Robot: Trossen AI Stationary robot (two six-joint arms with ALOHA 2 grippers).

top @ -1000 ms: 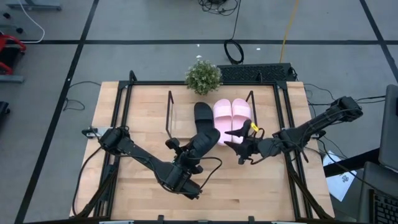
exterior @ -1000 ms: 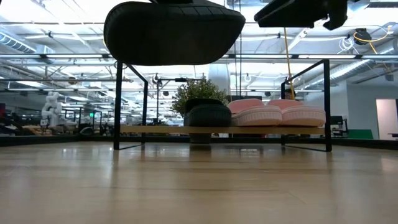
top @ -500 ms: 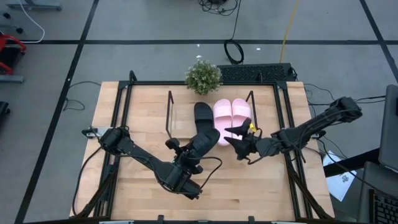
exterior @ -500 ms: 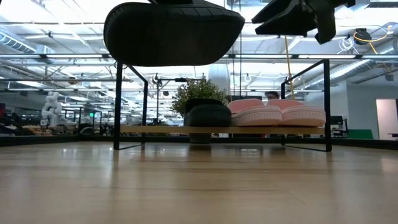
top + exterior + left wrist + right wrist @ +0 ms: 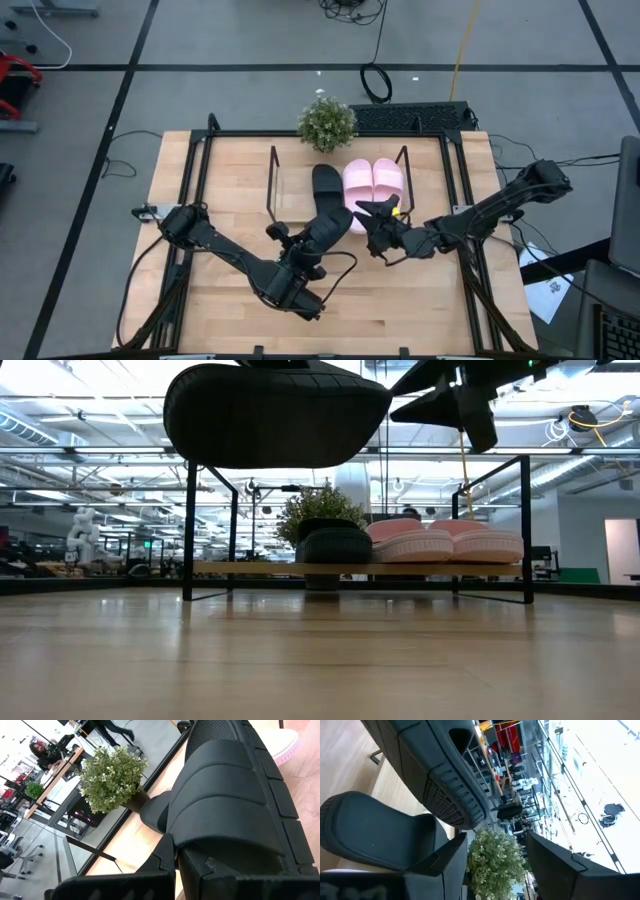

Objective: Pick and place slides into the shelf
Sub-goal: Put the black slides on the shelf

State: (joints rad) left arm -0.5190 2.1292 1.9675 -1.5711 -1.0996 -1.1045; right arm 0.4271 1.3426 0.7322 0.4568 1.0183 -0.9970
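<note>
My left gripper [image 5: 312, 245] is shut on a black slide [image 5: 332, 226] and holds it high above the table [image 5: 230, 160], in front of the shelf [image 5: 280, 568]. In the low view this slide [image 5: 275, 415] hangs at the top. On the shelf's wood board lie another black slide [image 5: 325, 182] and two pink slides [image 5: 358, 186] [image 5: 387, 177], soles down. My right gripper [image 5: 368, 218] is open in the air just right of the held slide, in front of the pink pair, with nothing between its fingers. My left gripper pinches the black slide at its near end, next to the wide strap [image 5: 220, 815]. One finger [image 5: 167, 857] lies beside the strap; the fingers themselves hide the exact spot. They come slanting from the table's near left. The slide is lifted clear, pointing toward the shelf.
A small potted plant [image 5: 327, 122] stands behind the shelf at the table's far edge. Black rails [image 5: 455, 200] run along the table's sides. Bare wood lies left of the shelf [image 5: 230, 180] and along the near edge.
My right gripper has gone toward the table's left, closer to the held black slide, at about the same height, and rolled about its own axis, still open. The left gripper and its slide have kept still.
</note>
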